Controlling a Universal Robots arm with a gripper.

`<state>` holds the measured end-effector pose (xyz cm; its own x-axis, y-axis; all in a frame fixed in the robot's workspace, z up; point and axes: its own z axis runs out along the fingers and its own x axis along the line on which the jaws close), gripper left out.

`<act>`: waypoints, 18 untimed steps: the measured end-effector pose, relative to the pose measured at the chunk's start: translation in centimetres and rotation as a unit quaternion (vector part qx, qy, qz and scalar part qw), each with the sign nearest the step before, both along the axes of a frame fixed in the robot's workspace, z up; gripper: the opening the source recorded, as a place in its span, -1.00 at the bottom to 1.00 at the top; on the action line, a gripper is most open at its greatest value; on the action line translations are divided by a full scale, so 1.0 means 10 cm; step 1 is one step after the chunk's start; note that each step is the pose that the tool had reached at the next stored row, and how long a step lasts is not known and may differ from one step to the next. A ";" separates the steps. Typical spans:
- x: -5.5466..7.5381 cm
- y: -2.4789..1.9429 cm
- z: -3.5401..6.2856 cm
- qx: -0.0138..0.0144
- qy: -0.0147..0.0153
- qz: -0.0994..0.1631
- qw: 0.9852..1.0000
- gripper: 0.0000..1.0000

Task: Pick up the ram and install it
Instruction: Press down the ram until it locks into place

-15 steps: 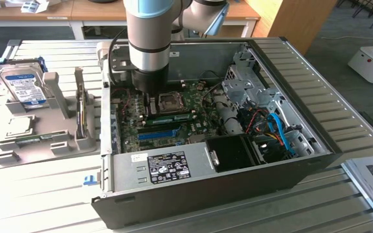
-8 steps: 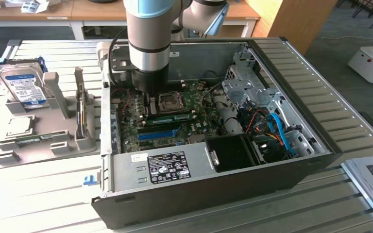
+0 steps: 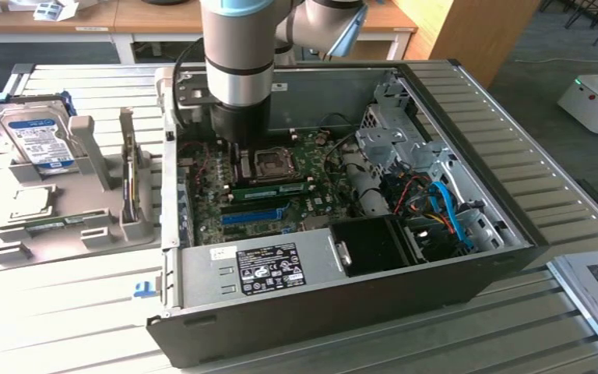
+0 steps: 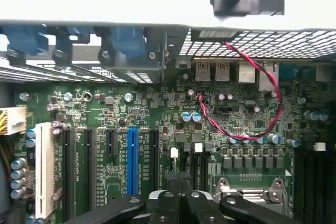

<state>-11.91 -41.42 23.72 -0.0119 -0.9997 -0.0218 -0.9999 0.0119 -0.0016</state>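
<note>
Inside the open black metal computer case (image 3: 507,241), the silver-and-grey jointed robot arm (image 3: 239,54) reaches down over the green motherboard (image 3: 268,199). Its black gripper (image 4: 178,187) sits low over the board; the fingers (image 4: 173,188) press together, closed, nothing visibly between them in the wrist view. In the exterior view the gripper (image 3: 239,144) hangs just beside the square metal CPU socket (image 3: 276,164).

A long thin green ram stick (image 3: 270,188) with dark chips lies seated across the board, just below the socket, well inside the case. A long blue plastic slot (image 3: 252,216) runs parallel beneath it; in the wrist view the same blue slot (image 4: 132,158) stands among black slots and a white one.

A twisted red-and-black wire (image 4: 247,98) loops over the board. A boxy silver-grey power supply (image 3: 262,269) with a white label fills the near corner.

On the exterior view's left, a grey plastic holder (image 3: 71,210) on the ribbed white table (image 3: 81,327) carries a silver hard drive (image 3: 37,136), upright, blue-white label.
</note>
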 end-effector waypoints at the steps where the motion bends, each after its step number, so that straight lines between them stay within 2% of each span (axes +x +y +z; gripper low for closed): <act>1: 0.00 0.000 0.021 0.000 0.000 0.000 1.000 -0.80; 13: 0.00 0.000 0.231 0.000 0.000 0.000 1.000 -0.80; 18: 0.00 0.000 0.287 0.000 0.000 0.000 1.000 -0.80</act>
<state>-11.90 -41.42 26.60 -0.0119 -0.9997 -0.0218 -0.9999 0.0119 -0.0015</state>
